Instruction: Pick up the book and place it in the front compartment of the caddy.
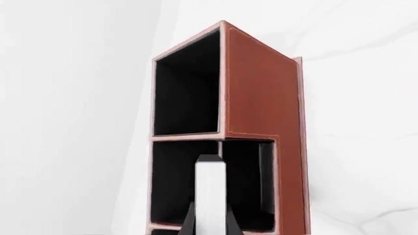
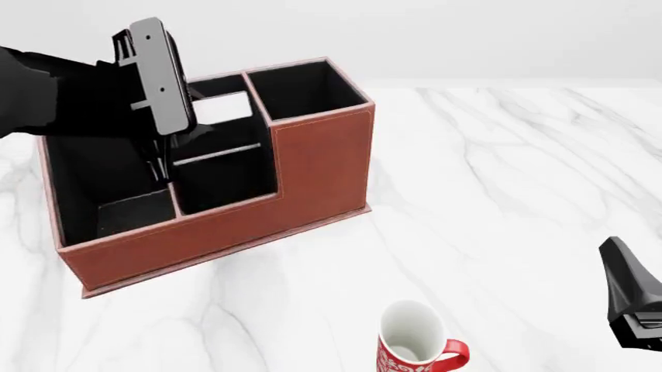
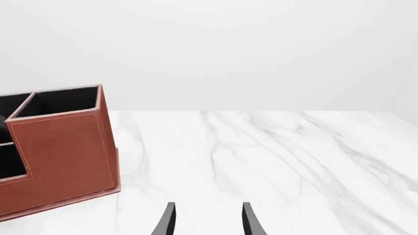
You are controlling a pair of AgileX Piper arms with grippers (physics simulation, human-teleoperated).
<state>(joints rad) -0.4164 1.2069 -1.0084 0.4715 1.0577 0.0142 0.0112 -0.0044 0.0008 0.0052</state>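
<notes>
Gripping the book [image 1: 210, 186] with the left gripper [image 1: 210, 218], fingers pinched shut on its two covers, white page edge turned toward the wrist camera. Hanging above the caddy [image 2: 310, 170] at about 10 o'clock on the table [image 2: 497, 178], with the book's far end poking over the middle cells, just beside the tall cell at 1 o'clock of the caddy. Cannot tell from these views exactly which cell sits under the lower corner.

Judging the step as the lowering into the front compartment:
- Shift toward 6 o'clock, to the low cell behind the stepped front wall, before descending.
- Square the book's thin edge with the cell's long side, so that no corner lands on a divider.
- Tip the far end down and go in slowly.
- Hold the pinch firm until the lower edge is well inside, then release and lift straight out.

Leaving the right gripper [image 3: 209, 220] parked at 4 o'clock, spread wide and holding nothing, well apart from the mug [image 2: 414, 349] at 6 o'clock.
</notes>
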